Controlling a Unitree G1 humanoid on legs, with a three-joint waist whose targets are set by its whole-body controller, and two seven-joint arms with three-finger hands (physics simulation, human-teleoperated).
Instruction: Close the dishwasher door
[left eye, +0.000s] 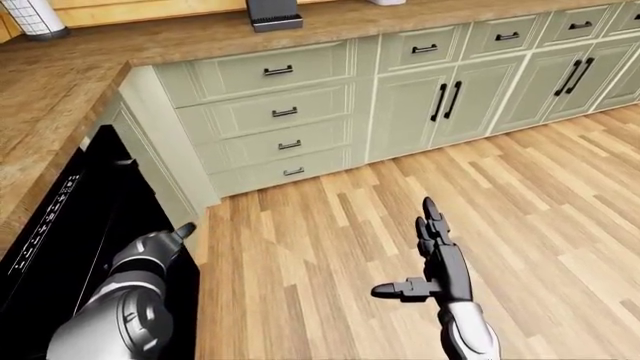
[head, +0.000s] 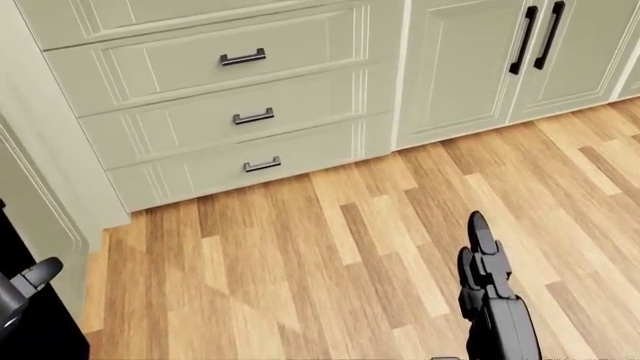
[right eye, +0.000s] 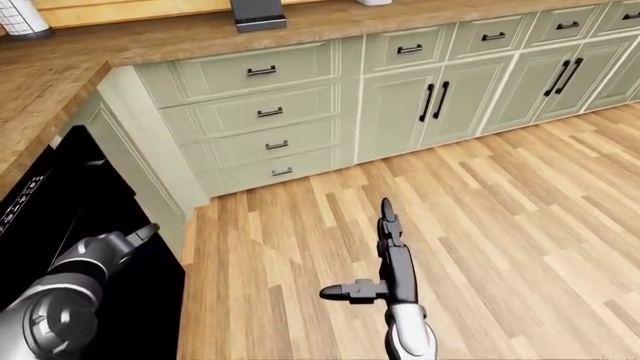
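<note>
The dishwasher door (left eye: 95, 225) stood at the left edge of the left-eye view, a black panel under the wooden surface (left eye: 60, 82), close to upright; whether it was fully shut could not be told from these views. The left hand (left eye: 155, 247) lay against the door's outer face near its right edge, fingers loosely extended rather than closed on anything, which fits a push with the back or side of the hand instead of a grip, since a flat panel offers nothing to clamp. The right hand (left eye: 432, 251) hung out over the floor (left eye: 520, 195), well apart from the door, fingers straight and spread with the thumb out to the side, holding nothing; it probably served only for balance. To the right of the door ran pale green drawers (left eye: 275, 112) and cabinets (left eye: 440, 101), all shut. On the surface at the top sat a dark appliance (left eye: 272, 13) and a white roll (left eye: 30, 16), neither part of the job.
</note>
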